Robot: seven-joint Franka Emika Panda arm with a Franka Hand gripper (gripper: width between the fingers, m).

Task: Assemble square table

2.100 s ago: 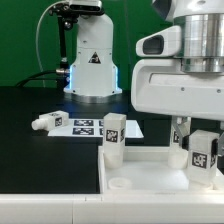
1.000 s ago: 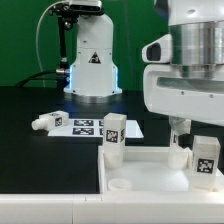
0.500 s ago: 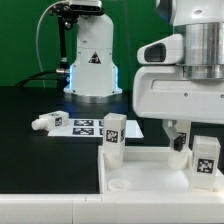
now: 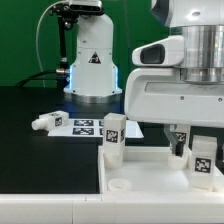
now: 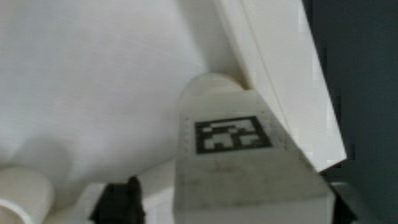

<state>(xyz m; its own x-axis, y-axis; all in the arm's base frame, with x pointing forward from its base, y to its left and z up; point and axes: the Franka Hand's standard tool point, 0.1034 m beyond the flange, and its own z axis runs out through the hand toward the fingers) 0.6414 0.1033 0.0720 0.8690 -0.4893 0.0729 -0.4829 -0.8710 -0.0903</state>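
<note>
Loose leg (image 4: 44, 122) lies flat on the counter (image 4: 30, 150), long axis across the exterior view, beside the marker board (image 4: 84, 125). Left leg (image 4: 113, 136) stands upright at the square panel's (image 4: 140, 172) far-left corner. The near socket (image 4: 120, 185) is empty. Right leg (image 4: 203, 158) stands upright by the gripper (image 4: 186, 146). Cannot tell if the jaws grasp it. Fourth leg stands at the far-right corner, so roughly three-quarters done.
</note>
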